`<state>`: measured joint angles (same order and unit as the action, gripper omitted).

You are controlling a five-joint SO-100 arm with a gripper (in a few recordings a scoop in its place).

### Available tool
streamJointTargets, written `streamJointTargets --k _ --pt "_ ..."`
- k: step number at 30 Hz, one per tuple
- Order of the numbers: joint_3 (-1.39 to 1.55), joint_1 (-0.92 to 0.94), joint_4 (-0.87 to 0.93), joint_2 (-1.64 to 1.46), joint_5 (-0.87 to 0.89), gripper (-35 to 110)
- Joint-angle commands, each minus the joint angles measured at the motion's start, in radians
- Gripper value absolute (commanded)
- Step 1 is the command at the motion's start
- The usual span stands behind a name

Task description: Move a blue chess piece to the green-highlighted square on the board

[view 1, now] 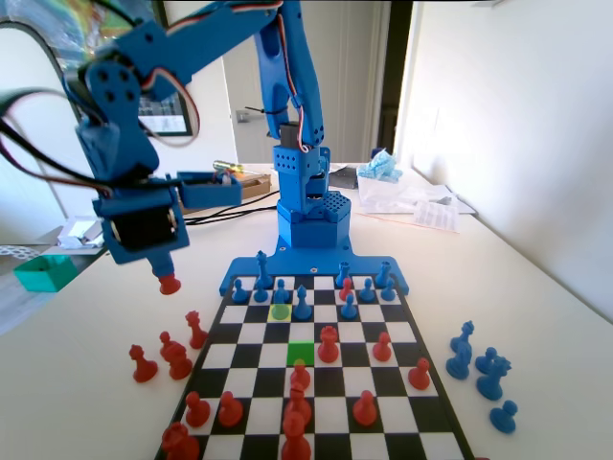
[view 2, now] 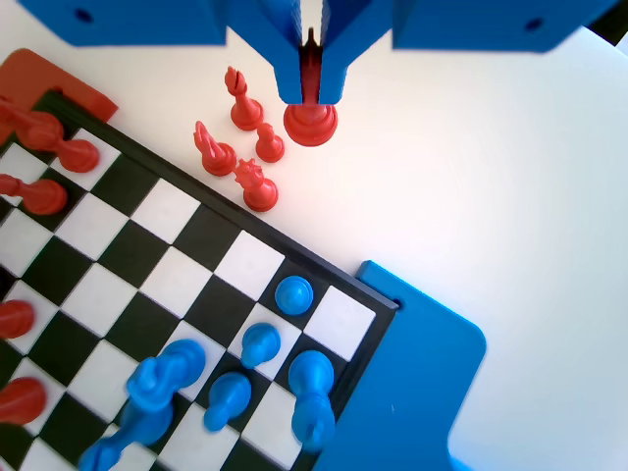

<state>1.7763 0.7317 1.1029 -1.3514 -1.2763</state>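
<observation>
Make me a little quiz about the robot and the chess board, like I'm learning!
1. True or false: the gripper holds a blue piece.
2. Pick one. The gripper hangs: A) over the table, beside the board; B) over a blue pawn; C) over a yellow square.
3. Fill the gap: the green square has ____ piece on it.

Key: 1 false, it is shut on a red piece; 2 A; 3 no.
</observation>
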Motion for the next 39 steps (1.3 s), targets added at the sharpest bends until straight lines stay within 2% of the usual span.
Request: streamJointTargets --k 1,18,28,34,39 --pt "-0.071 0.029 -0.034 0.035 -0.025 1" --pt "0.092 0.032 -0.344 0.158 -0.1 1" --pt "0.109 0.028 -0.321 0.149 -0.129 11" --pt "0.084 0.02 -0.225 0.106 -0.195 14" --pt "0.071 -0.011 -0.077 -0.018 -0.238 14"
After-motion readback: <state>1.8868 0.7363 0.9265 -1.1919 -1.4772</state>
